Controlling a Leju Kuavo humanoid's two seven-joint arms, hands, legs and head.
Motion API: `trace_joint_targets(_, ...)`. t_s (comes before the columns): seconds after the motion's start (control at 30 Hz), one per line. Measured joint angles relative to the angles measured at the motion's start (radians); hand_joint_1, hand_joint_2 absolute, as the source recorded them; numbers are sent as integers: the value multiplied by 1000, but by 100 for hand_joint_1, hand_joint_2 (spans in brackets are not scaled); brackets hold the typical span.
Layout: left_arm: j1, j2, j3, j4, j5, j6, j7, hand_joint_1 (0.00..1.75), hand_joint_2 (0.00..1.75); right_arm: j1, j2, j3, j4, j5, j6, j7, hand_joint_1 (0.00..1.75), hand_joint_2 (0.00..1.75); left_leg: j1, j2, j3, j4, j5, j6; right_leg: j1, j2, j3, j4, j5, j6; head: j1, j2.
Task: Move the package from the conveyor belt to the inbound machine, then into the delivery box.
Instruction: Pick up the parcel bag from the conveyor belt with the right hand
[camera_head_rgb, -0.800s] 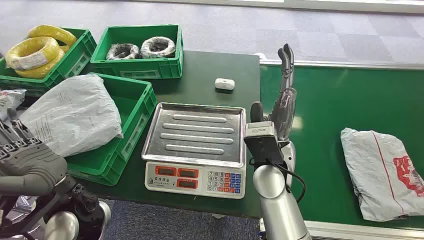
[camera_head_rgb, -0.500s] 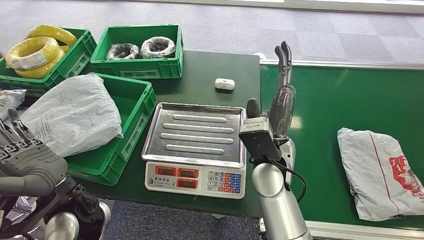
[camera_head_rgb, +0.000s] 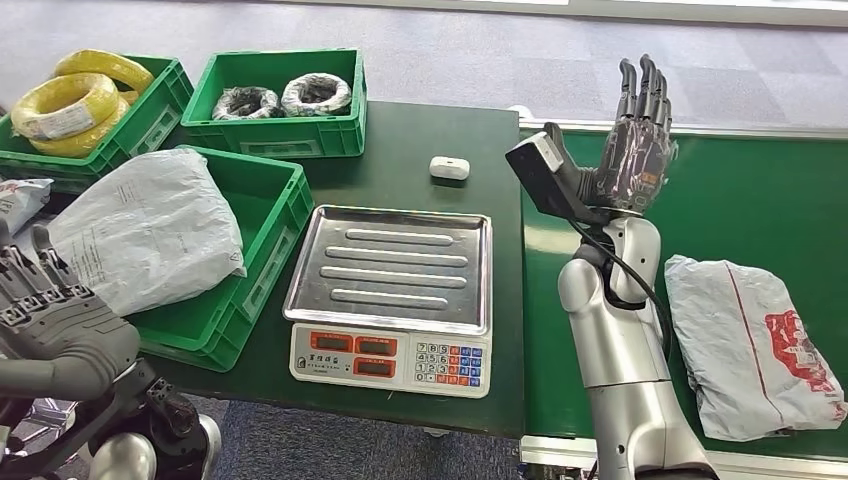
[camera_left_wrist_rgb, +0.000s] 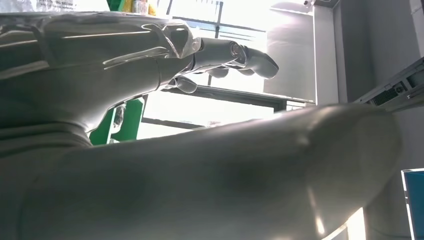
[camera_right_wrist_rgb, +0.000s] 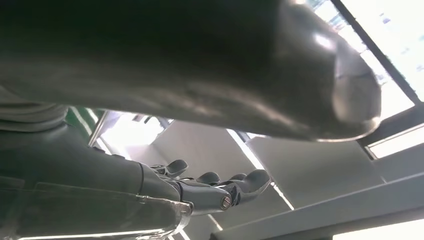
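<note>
Crinkled grey plastic package (camera_head_rgb: 762, 345) lies flat on the smooth green conveyor belt (camera_head_rgb: 740, 190). Right hand (camera_head_rgb: 634, 155) is raised above the belt, fingers straight, spread, empty. Left hand (camera_head_rgb: 52, 320) low, fingers loose, empty. Ribbed steel scale (camera_head_rgb: 392, 290) beside.

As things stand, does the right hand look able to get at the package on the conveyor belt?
Probably yes. The right hand is raised, open and empty above the belt, the package lies uncovered beside that arm, and nothing stands between them.

Parcel-sorting workshop: conveyor belt (camera_head_rgb: 700, 200), weighing scale (camera_head_rgb: 392, 295), green crates (camera_head_rgb: 270, 230).
</note>
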Motion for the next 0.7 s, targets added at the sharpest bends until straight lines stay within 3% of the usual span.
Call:
trace_joint_targets(0.17,12,0,8,0,11,-12,0,0,0,-107,-92,-42,216,184,-23,135,0,0,0,-1,0,0,0,0,0,-2,1,0,0,0,0,0)
trace_joint_targets(0.4,35,2,24,-3,22,-20,0,0,0,-224,-232,-76,493,284,-19,253,0,0,-1,-3,-1,1,0,1,-1,-3,1,0,0,0,0,0)
trace_joint_targets(0.7,55,2,38,-13,33,-33,0,0,0,-269,-336,-82,705,310,227,389,0,0,-1,-3,-1,1,0,0,-1,-3,1,0,0,0,0,0)
